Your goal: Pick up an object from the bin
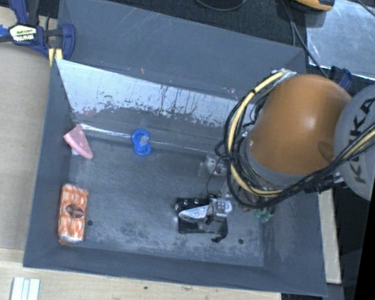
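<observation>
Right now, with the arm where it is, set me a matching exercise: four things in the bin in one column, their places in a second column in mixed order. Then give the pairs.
Things
1. pink wedge
2. blue cap
3. orange packet
4. pincer

Places
A. front-left corner of the bin
B. right of the middle of the floor, just below the arm's orange cover
C. foot of the back wall, near its middle
D. left side, close to the back wall

Pairs: 1-D, 2-C, 3-A, 4-B
</observation>
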You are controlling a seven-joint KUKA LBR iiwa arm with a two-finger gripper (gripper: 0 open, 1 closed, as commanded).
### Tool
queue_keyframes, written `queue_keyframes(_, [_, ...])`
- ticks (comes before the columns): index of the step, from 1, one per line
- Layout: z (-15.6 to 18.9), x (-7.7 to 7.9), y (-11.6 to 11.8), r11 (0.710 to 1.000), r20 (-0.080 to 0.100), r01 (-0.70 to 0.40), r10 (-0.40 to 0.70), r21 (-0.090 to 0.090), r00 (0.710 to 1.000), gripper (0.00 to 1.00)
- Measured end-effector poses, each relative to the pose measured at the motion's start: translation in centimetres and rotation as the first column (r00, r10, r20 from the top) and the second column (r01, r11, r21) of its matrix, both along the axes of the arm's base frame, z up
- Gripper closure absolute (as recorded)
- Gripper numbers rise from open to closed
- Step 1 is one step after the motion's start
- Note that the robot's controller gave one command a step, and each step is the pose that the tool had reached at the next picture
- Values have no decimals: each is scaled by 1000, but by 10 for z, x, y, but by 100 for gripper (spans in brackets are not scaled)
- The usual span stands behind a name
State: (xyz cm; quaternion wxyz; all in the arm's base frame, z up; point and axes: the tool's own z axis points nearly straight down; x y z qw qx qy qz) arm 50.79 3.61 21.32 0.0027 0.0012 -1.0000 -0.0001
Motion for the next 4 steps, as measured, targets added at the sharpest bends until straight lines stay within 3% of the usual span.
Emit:
queue_keyframes(1, [4, 2, 0, 1000, 9, 2, -2, 0, 1000, 0])
queue_keyframes(2, [-103, 30, 17, 988, 7, -154, 154, 0, 988, 0])
queue_keyframes(3, [-137, 1, -8, 973, 8, 230, -230, 1, 973, 0])
queue_keyframes(4, [-141, 57, -27, 985, 9, -172, 172, 0, 985, 0])
